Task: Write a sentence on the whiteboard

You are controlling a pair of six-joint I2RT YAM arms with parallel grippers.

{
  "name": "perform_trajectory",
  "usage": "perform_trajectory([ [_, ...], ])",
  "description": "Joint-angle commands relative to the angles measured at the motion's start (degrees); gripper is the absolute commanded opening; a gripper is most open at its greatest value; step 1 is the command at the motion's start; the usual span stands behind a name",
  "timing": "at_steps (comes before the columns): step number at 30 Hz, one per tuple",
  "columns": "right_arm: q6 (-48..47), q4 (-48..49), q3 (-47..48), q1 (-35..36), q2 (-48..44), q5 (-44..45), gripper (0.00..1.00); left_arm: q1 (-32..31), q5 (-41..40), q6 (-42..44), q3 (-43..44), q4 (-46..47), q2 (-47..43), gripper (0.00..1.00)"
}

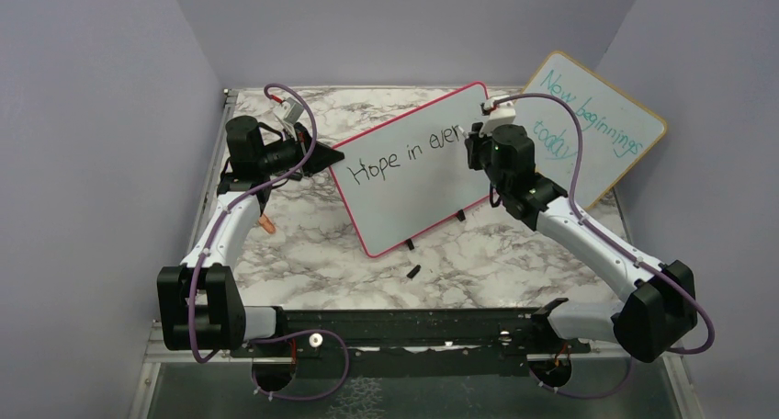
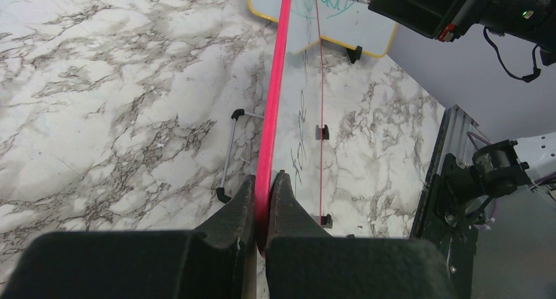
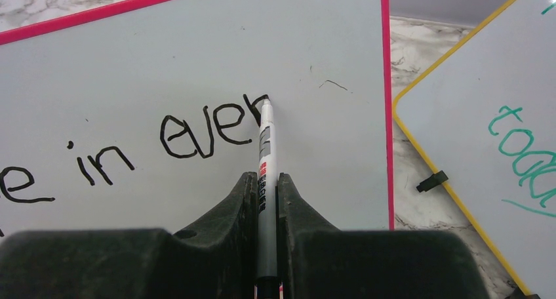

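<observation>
The whiteboard [image 1: 413, 194], white with a pink-red frame, stands tilted on small black feet in the middle of the marble table. My left gripper [image 2: 265, 181] is shut on its left frame edge [image 2: 274, 102]. The sentence [image 1: 404, 154] reads "Hope in ever" in black at this moment. In the right wrist view the letters "in ever" [image 3: 197, 132] show. My right gripper [image 3: 265, 181] is shut on a grey marker [image 3: 265, 148], whose tip touches the board at the top of the "r". From above, the right gripper [image 1: 478, 143] sits at the board's right part.
A yellow-framed board [image 1: 597, 125] with teal writing "New beginnings today" leans at the back right, close behind the right arm. A small black piece [image 1: 413, 272] lies on the table in front of the whiteboard. An orange bit [image 1: 267, 223] shows by the left arm.
</observation>
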Motion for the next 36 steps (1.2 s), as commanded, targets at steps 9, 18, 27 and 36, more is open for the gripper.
perform_trajectory([
  [9,0.1,1.2,-0.2,-0.7,-3.1,1.7,0.01,-0.6,-4.1,9.2,-1.9,-6.1,2.2,0.0],
  [18,0.7,0.7,-1.5,-0.9,-3.0,1.5,0.0,-0.6,-4.1,9.2,-2.0,-6.0,2.2,0.0],
  [27,1.0,1.3,-1.5,-1.2,-2.0,0.3,0.01,-0.6,-4.1,9.3,-2.0,-6.1,2.2,0.0],
  [36,1.1,2.0,-1.8,-1.5,-0.6,-1.0,0.01,-0.6,-4.1,9.3,-2.0,-6.0,2.2,0.0],
])
